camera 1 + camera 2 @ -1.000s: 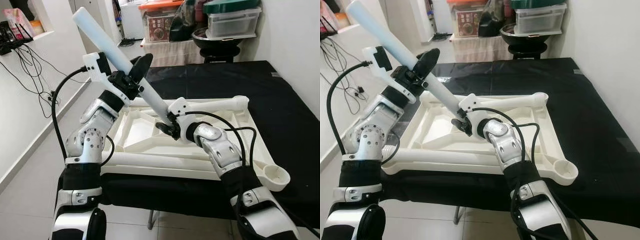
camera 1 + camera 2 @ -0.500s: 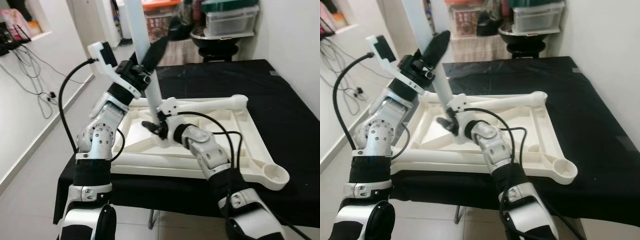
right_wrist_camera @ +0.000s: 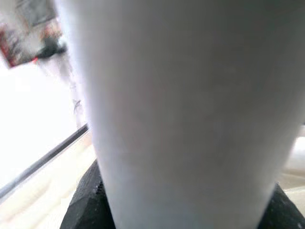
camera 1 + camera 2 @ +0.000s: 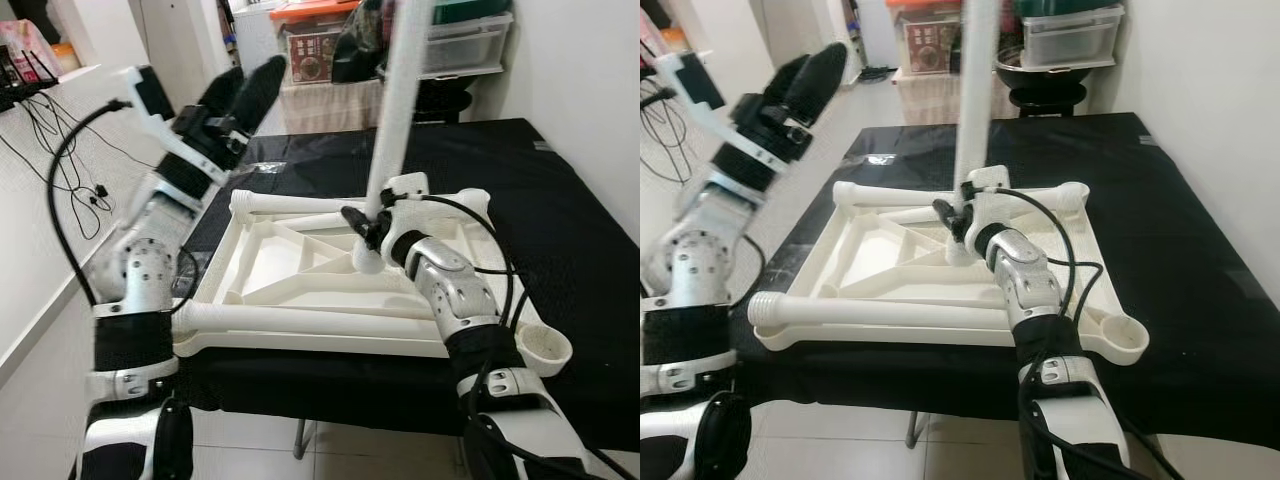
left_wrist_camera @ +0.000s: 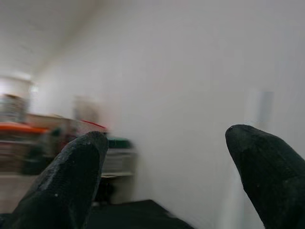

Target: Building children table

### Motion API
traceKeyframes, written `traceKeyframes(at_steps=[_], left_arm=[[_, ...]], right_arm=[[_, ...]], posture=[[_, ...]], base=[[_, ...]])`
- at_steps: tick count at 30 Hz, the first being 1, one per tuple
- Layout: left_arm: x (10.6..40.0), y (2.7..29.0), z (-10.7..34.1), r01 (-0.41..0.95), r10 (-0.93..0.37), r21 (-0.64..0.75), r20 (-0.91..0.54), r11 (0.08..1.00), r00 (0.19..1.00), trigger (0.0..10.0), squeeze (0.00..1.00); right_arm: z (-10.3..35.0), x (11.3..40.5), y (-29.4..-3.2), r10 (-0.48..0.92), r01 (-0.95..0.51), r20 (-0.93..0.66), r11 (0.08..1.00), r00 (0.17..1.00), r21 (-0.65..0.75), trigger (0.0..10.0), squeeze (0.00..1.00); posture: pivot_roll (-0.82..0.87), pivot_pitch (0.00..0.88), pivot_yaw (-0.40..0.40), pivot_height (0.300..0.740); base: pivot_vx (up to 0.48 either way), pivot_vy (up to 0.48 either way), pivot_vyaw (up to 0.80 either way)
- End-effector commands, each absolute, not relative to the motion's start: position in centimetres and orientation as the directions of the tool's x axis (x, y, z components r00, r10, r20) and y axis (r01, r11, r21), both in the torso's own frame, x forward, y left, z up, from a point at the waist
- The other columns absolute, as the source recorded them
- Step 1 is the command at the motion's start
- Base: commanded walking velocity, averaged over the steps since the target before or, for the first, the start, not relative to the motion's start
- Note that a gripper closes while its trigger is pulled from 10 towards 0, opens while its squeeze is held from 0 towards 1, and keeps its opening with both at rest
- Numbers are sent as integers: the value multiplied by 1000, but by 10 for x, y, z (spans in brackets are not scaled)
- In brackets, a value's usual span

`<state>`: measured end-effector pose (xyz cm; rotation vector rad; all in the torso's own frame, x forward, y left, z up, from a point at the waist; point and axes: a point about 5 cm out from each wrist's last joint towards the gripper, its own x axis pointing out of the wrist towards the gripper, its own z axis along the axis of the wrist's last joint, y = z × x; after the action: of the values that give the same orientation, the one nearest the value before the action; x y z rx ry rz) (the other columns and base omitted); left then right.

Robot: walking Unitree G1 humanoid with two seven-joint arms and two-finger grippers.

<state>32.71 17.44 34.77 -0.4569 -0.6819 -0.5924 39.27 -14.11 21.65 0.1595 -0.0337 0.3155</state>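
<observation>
White table leg (image 4: 398, 110) stands almost upright at the frame's centre, its lower end clamped in my right gripper (image 4: 362, 228) above the upturned table top (image 4: 300, 290). My left gripper (image 4: 240, 88), upper left, is spread wide, holding nothing.

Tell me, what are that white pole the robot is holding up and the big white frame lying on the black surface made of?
The pole, upright in the right gripper, looks like smooth moulded plastic: an even, matt white tube with a soft sheen. The frame seems the same plastic: matching white, with thin moulded ribs and rounded corner sockets. The black surface looks like cloth or a mat, dull with faint glare, though that is less sure.
</observation>
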Motion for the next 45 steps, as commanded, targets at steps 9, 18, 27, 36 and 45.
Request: traceKeyframes(at_steps=[9,18,27,36,45], left_arm=[[326,170,227,311,-214,-273,332,910,919,10000,0],[308,147,182,395,-335,-401,215,827,918,10000,0],[299,123,176,481,-428,-415,218,773,877,10000,0],[290,113,174,520,-479,-409,208,750,853,10000,0],[262,108,141,556,-564,-178,7,812,826,10000,0]], right_arm=[[244,371,-148,276,-345,360,927,891,143,10000,0],[235,352,-121,511,-547,360,837,780,-3,10000,0],[216,336,-108,660,-643,267,749,702,-161,10000,0],[216,325,-110,724,-705,236,688,648,-174,10000,0],[206,314,-124,807,-773,107,588,581,-239,10000,0]], posture=[[-39,0,97,740],[-45,7,99,740],[-55,21,102,740],[-51,53,107,740],[-43,128,103,740]], base=[[0,0,0],[0,-193,0],[0,-480,0],[0,-213,0],[0,0,0]])
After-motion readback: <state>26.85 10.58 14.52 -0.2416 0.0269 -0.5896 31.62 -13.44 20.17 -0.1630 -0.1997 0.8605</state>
